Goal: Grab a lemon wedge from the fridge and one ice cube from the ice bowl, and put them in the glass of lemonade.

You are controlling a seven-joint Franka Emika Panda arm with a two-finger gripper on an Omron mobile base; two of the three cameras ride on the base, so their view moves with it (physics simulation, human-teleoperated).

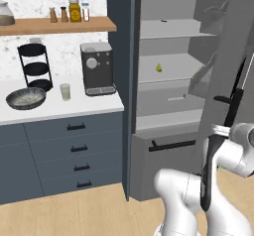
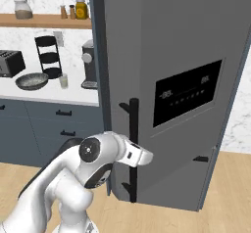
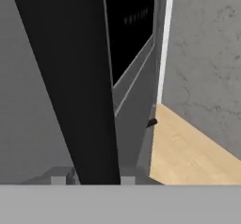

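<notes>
Gripper at the fridge door handle

The fridge (image 1: 168,81) stands open, a lemon wedge (image 1: 158,67) on its middle shelf. The gripper (image 3: 92,180) straddles the door's black bar handle (image 3: 75,77), fingers close on both sides; a firm clamp can't be confirmed. On the counter (image 1: 59,108), the ice bowl (image 1: 26,98) sits just left of the glass of lemonade (image 1: 65,91).

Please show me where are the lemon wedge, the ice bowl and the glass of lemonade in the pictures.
lemon wedge (image 1: 158,68): left base view, middle of the wedge on the fridge shelf.
ice bowl (image 1: 15,103): left base view, its front rim.
glass of lemonade (image 1: 65,92): left base view, its side wall.
</notes>
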